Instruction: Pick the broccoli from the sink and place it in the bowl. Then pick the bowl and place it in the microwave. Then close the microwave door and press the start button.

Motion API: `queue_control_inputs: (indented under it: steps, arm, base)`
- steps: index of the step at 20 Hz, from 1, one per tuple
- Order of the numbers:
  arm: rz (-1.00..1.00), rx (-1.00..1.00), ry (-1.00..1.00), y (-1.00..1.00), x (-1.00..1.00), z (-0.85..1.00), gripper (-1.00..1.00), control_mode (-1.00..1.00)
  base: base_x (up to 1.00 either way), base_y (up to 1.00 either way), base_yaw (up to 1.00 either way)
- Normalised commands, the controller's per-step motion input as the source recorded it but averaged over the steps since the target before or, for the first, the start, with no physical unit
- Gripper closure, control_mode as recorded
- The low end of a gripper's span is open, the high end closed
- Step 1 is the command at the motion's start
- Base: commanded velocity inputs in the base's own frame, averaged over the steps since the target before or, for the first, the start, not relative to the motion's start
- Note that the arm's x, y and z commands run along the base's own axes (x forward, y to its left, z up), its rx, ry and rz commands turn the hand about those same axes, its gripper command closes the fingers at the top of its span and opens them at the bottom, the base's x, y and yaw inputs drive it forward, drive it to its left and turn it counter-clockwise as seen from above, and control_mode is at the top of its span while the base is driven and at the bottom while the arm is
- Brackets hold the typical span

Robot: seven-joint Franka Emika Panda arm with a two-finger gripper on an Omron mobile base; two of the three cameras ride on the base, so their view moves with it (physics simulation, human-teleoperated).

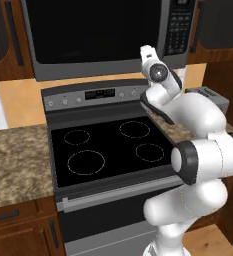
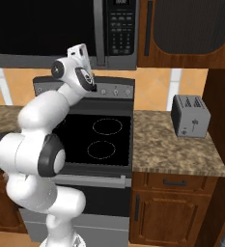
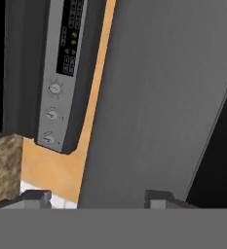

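Gripper (image 3: 98, 197) raised at microwave door (image 1: 93, 32), fingers spread wide, holding nothing; door shut; stove (image 1: 108, 145) below.

Speckled granite counter (image 2: 172, 149), flanking a black-topped stove (image 1: 108, 145) on both sides. Right-hand section: one grey toaster (image 2: 190, 116), upright, near the back wall.

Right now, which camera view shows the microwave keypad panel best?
The right base view: the keypad panel faces the camera almost squarely, with its rows of buttons distinct. The left base view shows the same panel at a slant and partly cropped at the top. The hand view shows the microwave's grey underside, not the keypad.
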Motion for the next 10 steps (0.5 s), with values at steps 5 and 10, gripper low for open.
queue_control_inputs:
  steps: [5,10]
  arm:
    - [0.25,0.0,0.0,0.0,0.5,0.04,-1.0,-1.0]
    - [0.33,0.0,-0.07,0.0,-0.97,0.14,-1.0,-1.0]
  base:
    - [0.0,0.0,0.0]
    - [0.0,0.0,0.0]
